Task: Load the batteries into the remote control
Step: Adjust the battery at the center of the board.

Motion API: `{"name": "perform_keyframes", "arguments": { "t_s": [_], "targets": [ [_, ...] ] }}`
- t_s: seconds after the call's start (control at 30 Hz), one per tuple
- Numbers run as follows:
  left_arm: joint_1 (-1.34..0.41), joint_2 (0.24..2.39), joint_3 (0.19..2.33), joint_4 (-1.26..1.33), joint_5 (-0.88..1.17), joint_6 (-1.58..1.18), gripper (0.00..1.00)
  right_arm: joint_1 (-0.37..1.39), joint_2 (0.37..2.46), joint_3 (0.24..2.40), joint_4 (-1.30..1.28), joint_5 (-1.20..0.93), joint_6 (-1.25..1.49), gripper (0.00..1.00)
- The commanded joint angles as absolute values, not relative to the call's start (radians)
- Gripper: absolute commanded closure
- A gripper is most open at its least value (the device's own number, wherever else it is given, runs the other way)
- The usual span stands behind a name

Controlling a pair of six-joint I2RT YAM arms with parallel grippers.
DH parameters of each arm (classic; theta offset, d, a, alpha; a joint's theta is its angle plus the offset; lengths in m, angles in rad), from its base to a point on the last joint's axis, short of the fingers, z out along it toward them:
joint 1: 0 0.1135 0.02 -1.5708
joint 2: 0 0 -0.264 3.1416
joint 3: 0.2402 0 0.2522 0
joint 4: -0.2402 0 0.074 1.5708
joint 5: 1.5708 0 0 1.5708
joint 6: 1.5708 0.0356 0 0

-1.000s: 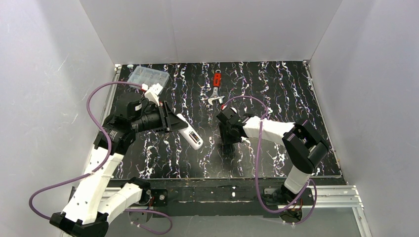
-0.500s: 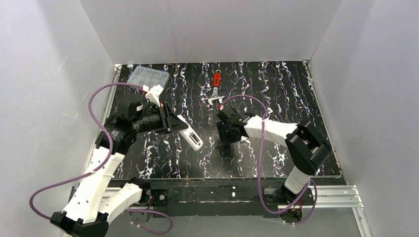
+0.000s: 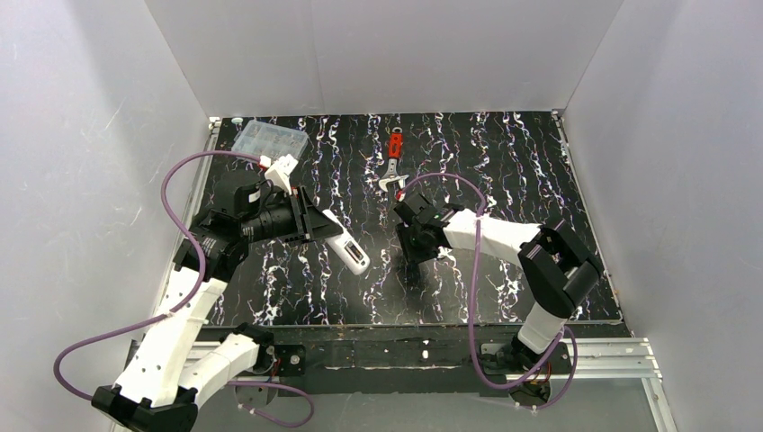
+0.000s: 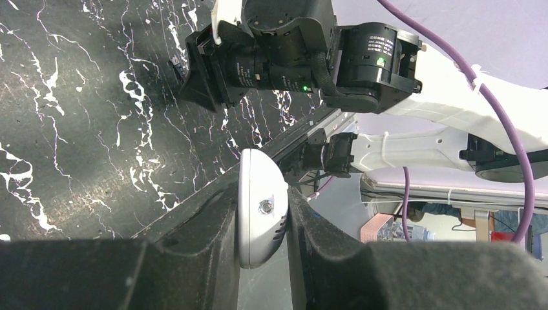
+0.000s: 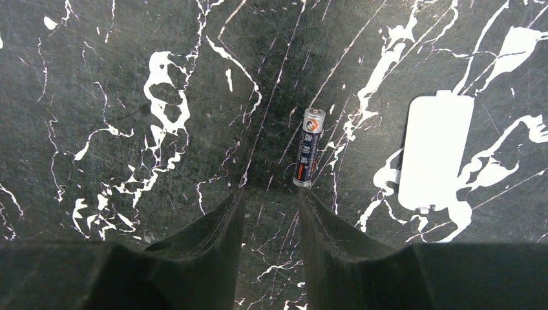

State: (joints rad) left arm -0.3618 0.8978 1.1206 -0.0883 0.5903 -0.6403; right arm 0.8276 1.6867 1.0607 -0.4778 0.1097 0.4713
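The left gripper [image 4: 262,197] is clamped on the white remote control [image 4: 260,223]. The right gripper [image 5: 271,200] stands parted, holding nothing. One battery [image 5: 308,156] lies at its 1 o'clock, with a white cover plate [image 5: 434,153] at the battery's 3 o'clock. A clear compartment box [image 3: 270,138] sits at the table's [image 3: 504,180] 11 o'clock corner, its contents unreadable.

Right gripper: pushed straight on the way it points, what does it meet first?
Probably the battery, just past the right gripper, slightly off-centre; depth unclear, so bare table could come first.

Left gripper [image 3: 321,223] clamps the remote control [image 3: 352,251] — right gripper [image 3: 415,261], jaws seemingly apart, points down at the table [image 3: 508,166].
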Motion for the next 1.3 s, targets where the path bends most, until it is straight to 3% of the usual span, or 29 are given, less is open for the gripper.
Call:
{"name": "perform_keyframes", "arguments": {
  "t_s": [0.0,0.47,1.27],
  "targets": [
    [-0.356,0.886,1.124,-0.091,0.620,-0.640,1.00,0.827,1.701,1.104,-0.497,0.123,0.464,0.58],
    [-0.356,0.892,1.129,-0.092,0.626,-0.642,1.00,0.824,1.714,1.120,-0.523,0.160,0.443,0.47],
    [-0.356,0.885,1.141,-0.113,0.612,-0.632,1.00,0.796,1.739,1.093,-0.450,0.040,0.400,0.49]
  ]
}}
